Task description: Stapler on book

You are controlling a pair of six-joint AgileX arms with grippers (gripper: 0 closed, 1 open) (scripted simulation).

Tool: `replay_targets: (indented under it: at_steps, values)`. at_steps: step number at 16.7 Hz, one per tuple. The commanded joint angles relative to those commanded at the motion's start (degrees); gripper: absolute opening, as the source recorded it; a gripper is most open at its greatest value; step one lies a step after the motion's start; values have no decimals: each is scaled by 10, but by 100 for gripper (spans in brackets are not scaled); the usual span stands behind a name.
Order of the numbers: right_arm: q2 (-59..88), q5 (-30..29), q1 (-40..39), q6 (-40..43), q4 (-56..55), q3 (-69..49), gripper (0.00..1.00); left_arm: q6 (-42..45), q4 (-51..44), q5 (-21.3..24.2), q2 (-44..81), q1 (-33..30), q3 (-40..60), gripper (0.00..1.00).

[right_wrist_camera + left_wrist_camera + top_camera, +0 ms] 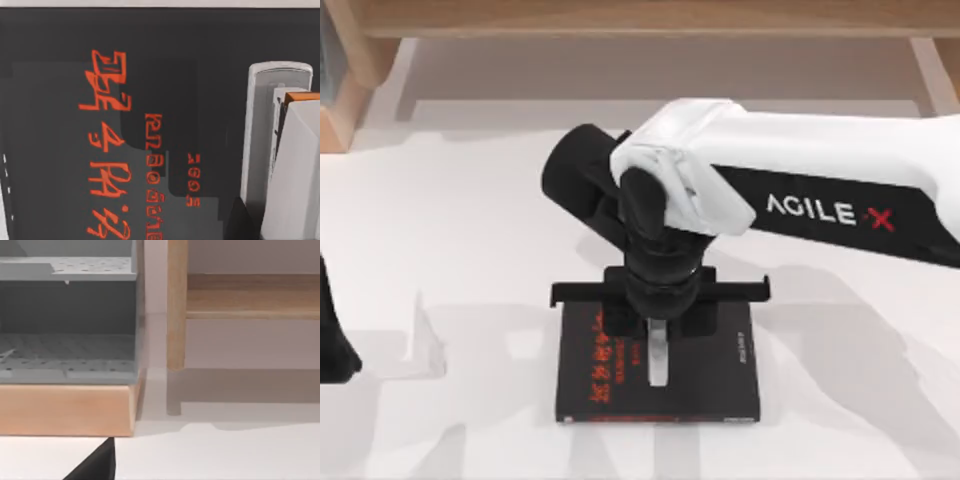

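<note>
The black book [705, 375] with red characters lies flat on the white table, near the front middle. The pale grey stapler [658, 362] sits lengthwise over the cover's middle, on it or just above it. My right gripper [659, 322] points straight down over the stapler's far end and is shut on it. In the right wrist view the stapler [260, 135] runs beside the red print of the book [60, 60], and a dark finger [242, 222] presses its side. My left gripper [334, 340] is parked at the table's left edge.
A wooden shelf unit [620, 15] runs along the back of the table. The left wrist view looks at a wooden-framed grey rack [67, 340] and a wooden post [176, 310]. Bare white tabletop lies to either side of the book.
</note>
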State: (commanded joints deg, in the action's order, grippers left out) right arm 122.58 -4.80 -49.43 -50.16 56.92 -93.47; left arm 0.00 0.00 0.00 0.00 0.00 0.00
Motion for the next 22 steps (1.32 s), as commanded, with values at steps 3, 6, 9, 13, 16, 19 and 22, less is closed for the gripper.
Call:
replay_targets:
  at_steps: [3, 6, 9, 13, 16, 19, 22]
  values:
    - [0, 0, 0, 0, 0, 0, 0, 0, 0, 0, 0, 0, 0, 100]
    - [0, 0, 0, 0, 0, 0, 23, 0, 0, 0, 0, 0, 0, 100]
    - [0, 0, 0, 0, 0, 0, 45, 0, 0, 0, 0, 0, 0, 100]
    - [0, 0, 0, 0, 0, 0, 75, 0, 0, 0, 0, 0, 0, 100]
    - [0, 0, 0, 0, 0, 0, 98, 0, 0, 0, 0, 0, 0, 100]
    - [0, 0, 0, 0, 0, 0, 100, 0, 0, 0, 0, 0, 0, 100]
    - [0, 0, 0, 0, 0, 0, 100, 0, 0, 0, 0, 0, 0, 100]
